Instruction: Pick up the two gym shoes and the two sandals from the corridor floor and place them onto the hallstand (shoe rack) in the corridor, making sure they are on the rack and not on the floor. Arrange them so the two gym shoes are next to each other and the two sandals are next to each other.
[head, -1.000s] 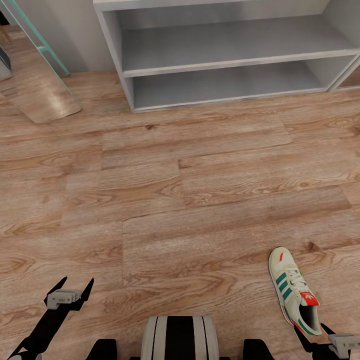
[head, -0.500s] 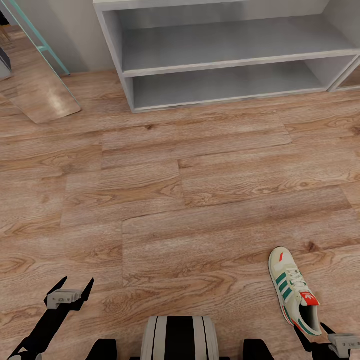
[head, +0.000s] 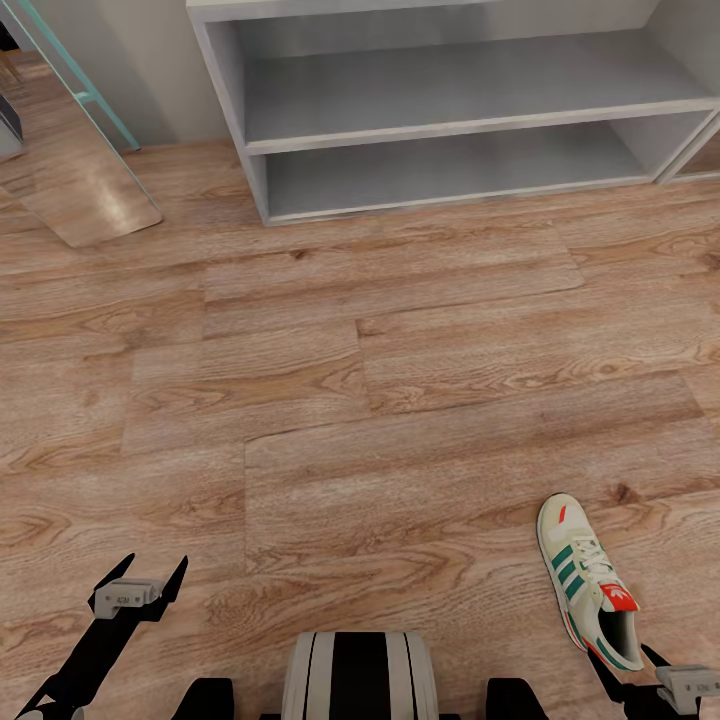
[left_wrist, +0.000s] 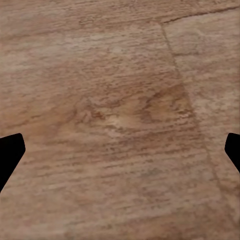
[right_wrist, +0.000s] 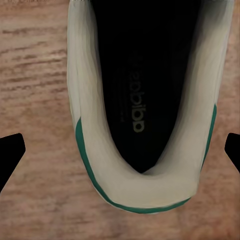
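The cream-white low gym shoe with green side stripes and a red-orange tongue label (head: 588, 584) lies on its sole on the warm brown wood-plank corridor floor (head: 380, 400), exactly where it lay a second ago. Nothing has shifted across the last second: shoe, arms and camera all match, so you are paused and no grasp has begun. None of the footwear is on the rack yet from what these views show.

Your right gripper (head: 648, 672) hangs just behind the shoe's heel. In the right wrist view the heel collar and dark insole (right_wrist: 142, 100) sit between the two black fingertips, which show at either edge (right_wrist: 10, 155). The jaws are spread wide, clear of the shoe on both sides, holding nothing. The heel looks roughly centred in the gap, so a descent and a close across the collar looks like your next move; the collar's soft padded rim may squash a little.

Your left gripper (head: 140, 576) is also spread apart and empty, with only bare planks between its fingertips (left_wrist: 9, 155), well apart from the shoe.

The wide pale-grey hallstand with two open shelf levels (head: 450, 130) stands ahead of both grippers, well beyond the shoe; the shelf lengths in view are bare.
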